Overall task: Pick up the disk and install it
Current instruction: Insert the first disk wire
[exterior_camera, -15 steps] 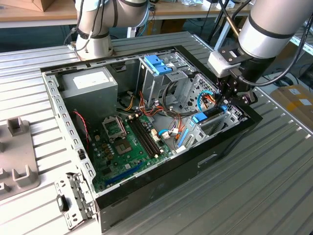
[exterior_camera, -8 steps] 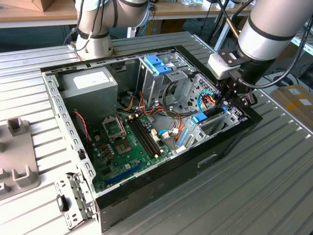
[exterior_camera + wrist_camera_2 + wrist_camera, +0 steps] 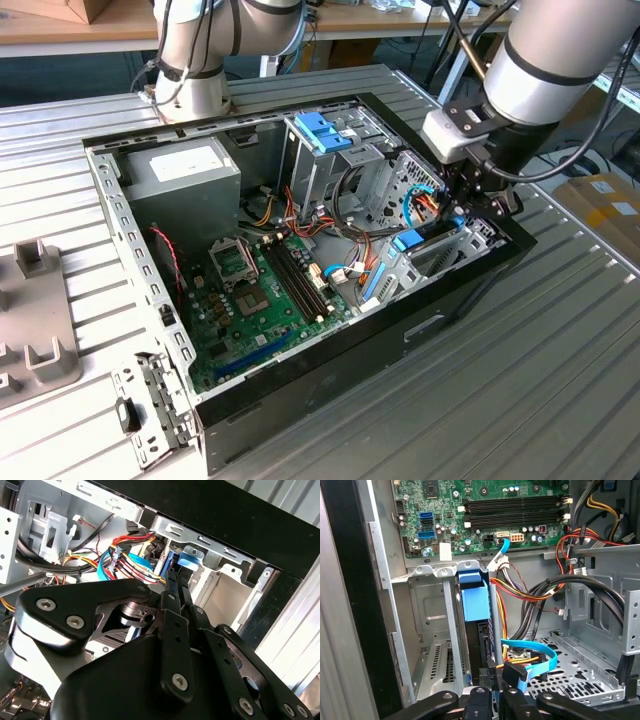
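Note:
The disk (image 3: 483, 642) stands on edge in a narrow metal bay at the corner of the open computer case (image 3: 330, 385). Its blue carrier (image 3: 474, 602) shows on top in both wrist views and in the exterior view (image 3: 407, 240). My gripper (image 3: 463, 215) reaches down into that corner of the case, at the exterior view's right. In the second wrist view its two thin black fingers (image 3: 176, 592) lie close together and run up to the blue carrier (image 3: 187, 560). In the first wrist view the gripper (image 3: 490, 674) sits at the disk's near end, shut on its edge.
A green motherboard (image 3: 260, 300) fills the case floor, with a grey power-supply box (image 3: 185, 175) behind it. A blue bracket (image 3: 322, 131) tops the central metal cage. Loose coloured cables (image 3: 540, 655) lie beside the bay. Grey fixtures (image 3: 35, 330) stand on the ribbed table. Another arm's base (image 3: 190, 70) stands behind.

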Controlling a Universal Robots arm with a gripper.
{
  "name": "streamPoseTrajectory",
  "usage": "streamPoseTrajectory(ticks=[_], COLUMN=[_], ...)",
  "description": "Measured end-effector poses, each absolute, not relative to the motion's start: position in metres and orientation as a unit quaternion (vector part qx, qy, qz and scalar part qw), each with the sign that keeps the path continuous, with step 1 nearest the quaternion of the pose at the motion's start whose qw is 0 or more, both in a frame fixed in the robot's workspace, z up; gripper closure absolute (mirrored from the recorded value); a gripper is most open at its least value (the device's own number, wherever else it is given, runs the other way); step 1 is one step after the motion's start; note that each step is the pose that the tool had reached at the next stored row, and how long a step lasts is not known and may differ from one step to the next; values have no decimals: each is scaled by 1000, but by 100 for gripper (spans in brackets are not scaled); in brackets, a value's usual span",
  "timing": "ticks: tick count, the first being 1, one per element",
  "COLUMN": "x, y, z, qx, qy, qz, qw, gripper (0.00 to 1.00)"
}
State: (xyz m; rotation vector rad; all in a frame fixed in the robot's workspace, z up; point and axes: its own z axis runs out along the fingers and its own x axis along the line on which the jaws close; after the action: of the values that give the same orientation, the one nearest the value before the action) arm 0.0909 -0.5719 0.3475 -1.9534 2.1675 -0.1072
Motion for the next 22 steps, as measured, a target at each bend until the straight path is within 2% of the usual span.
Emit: streamPoseTrajectory(ticks=[10,16,22], x=[90,90,90], y=[-573,-575,-576], z=[345,345,346], qx=[-665,-661,-664], qy=[738,738,736], qz=[-35,-15,-14], qw=[112,130,131], gripper=[84,84,84])
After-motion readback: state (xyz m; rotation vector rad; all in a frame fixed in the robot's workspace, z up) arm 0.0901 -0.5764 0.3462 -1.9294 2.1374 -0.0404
